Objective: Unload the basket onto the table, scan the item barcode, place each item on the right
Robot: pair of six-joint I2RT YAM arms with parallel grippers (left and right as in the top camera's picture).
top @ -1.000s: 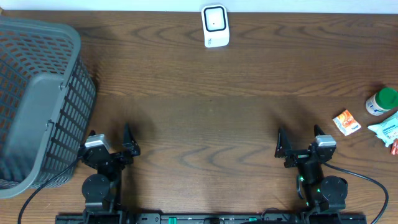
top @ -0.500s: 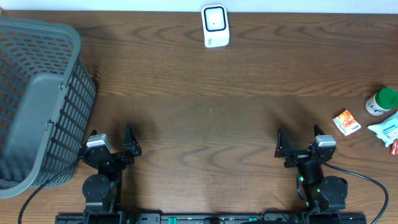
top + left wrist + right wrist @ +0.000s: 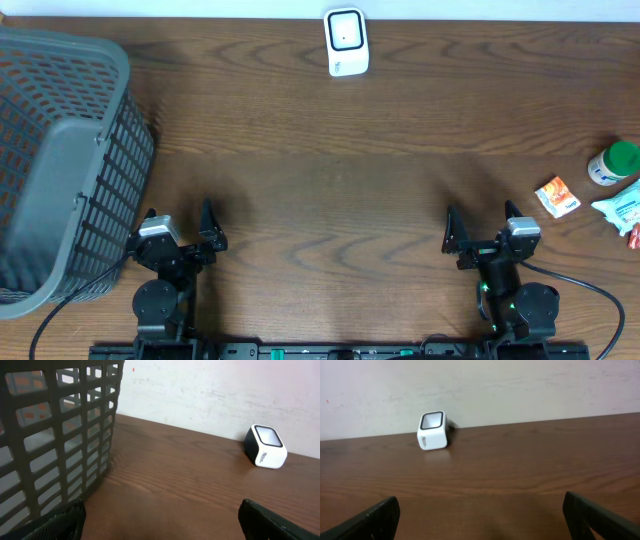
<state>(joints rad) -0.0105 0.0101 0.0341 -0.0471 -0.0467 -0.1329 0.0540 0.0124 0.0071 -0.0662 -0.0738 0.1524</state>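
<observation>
Barcode scanner point(image 3: 347, 42) lies lengthwise toward wall point(image 3: 520, 390) (window up); left end effector point(image 3: 178, 216) and right end effector point(image 3: 480, 216) wide open.

Lighting: we record even, diffuse light from above, moderately bright; the table point(image 3: 330, 180) reads matte and uniform.
Shadows: we note soft, faint ones on the wood beside the basket point(image 3: 60, 150) and under the scanner point(image 3: 433, 431).
Focus: we find the overhead view sharp. In the left wrist view the near fingertips point(image 3: 280, 520) are dark and blurred.
Wall point(image 3: 520, 390): pale, faintly mottled.
</observation>
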